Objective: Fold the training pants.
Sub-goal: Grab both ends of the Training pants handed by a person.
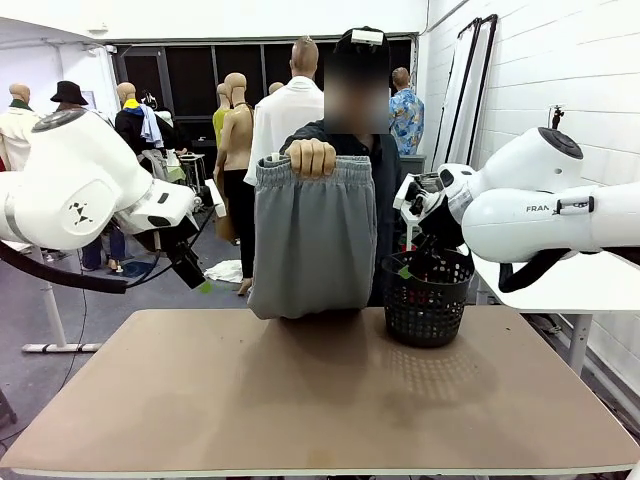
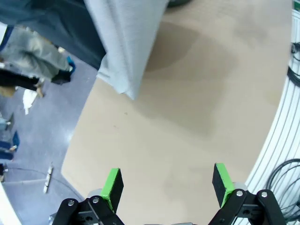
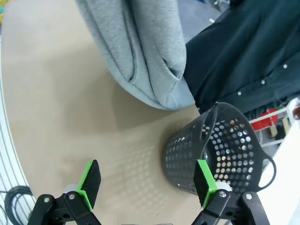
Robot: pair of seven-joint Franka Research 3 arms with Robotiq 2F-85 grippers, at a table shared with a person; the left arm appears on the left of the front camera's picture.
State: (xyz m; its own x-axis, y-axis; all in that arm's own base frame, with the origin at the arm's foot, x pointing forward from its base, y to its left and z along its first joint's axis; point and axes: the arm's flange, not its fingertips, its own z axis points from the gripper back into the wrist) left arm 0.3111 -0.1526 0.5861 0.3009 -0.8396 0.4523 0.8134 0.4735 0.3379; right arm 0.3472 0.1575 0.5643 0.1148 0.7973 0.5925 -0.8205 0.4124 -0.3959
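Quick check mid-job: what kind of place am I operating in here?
Probably an indoor lab or workshop hall: bare grey floor, white block wall, plain work table where a person holds up training pants.

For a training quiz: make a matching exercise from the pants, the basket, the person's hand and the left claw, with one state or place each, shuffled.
1 pants
2 basket
3 hand
4 left claw

a open, above the table
b closed in a fist
c standing on the table
d hanging, held up

Pairs: 1-d, 2-c, 3-b, 4-a
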